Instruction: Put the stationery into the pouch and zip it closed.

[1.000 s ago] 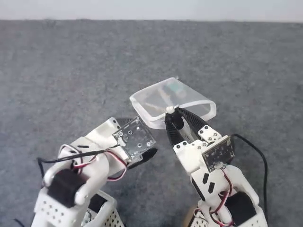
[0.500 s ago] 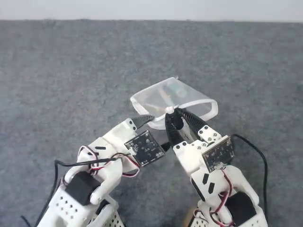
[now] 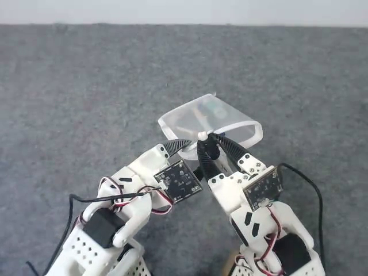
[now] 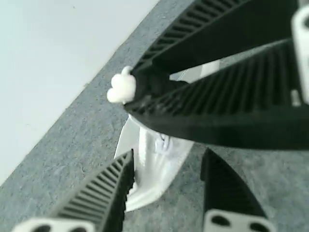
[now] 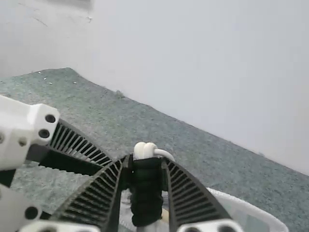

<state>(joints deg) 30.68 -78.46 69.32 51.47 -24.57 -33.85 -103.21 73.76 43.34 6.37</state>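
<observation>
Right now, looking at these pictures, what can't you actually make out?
- Stationery inside the pouch: high view, the frosted wall blurs it to vague shapes.
- How far the zip is closed: high view, the right gripper, shut on the zip pull, covers that edge.
- Most of the pouch, left wrist view: the right gripper's fingers cross in front.
- The pouch's body, right wrist view: cut off at the frame edge.
</observation>
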